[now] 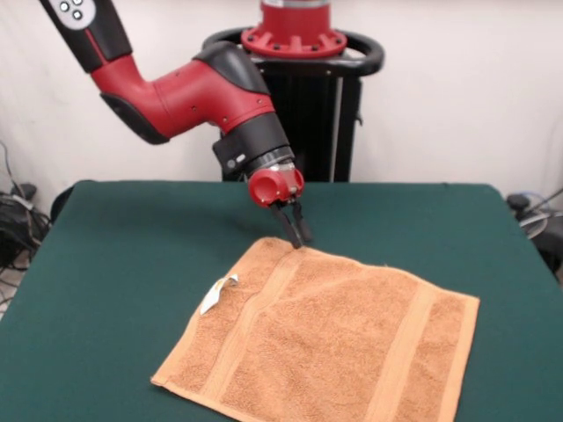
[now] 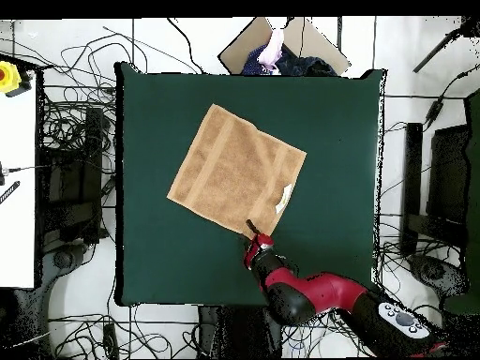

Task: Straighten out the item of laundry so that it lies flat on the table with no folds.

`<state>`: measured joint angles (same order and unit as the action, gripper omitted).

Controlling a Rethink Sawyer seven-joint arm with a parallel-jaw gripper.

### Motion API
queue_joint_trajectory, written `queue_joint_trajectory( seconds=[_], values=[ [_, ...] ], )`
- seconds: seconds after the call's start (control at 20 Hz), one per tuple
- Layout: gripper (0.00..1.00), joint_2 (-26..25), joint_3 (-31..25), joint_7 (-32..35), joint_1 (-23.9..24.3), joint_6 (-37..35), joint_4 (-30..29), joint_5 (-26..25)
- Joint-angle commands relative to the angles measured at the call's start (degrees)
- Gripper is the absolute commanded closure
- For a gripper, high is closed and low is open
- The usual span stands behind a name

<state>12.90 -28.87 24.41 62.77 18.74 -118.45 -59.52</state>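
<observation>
On the green tabletop (image 1: 114, 255), spread near-flat and square-on-diagonal: orange towel (image 1: 334, 343). At its far corner, hand (image 1: 295, 233), fingers nearly closed, apparently pinching the edge, presumably to tug out remaining slack. White tag (image 1: 217, 294) flipped outward.

Table (image 1: 114, 264): dark green felt-like top, rectangular, filling the lower half of your front view and the centre of the overhead view (image 2: 347, 169).

One item lies directly on it — the orange-tan towel (image 1: 334, 343), spread out flat and turned at an angle to the table edges. In your front view it sits lower centre to lower right, its bottom edge running off the frame. In the overhead view (image 2: 234, 169) it sits upper centre of the green surface.

You can see two flat woven bands across the terry and a small white tag (image 1: 216, 294) at the towel's left edge — front view.
</observation>
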Motion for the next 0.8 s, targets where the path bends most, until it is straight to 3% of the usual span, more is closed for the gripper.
queue_joint_trajectory(
  seconds=[0.05, 0.8],
  values=[
    [0.0, -1.3, -0.5, 15.6, -0.4, 0.0, 8.5, 0.5],
    [0.0, -2.3, 0.4, 13.9, -4.8, -5.1, 10.8, 1.2]
  ],
)
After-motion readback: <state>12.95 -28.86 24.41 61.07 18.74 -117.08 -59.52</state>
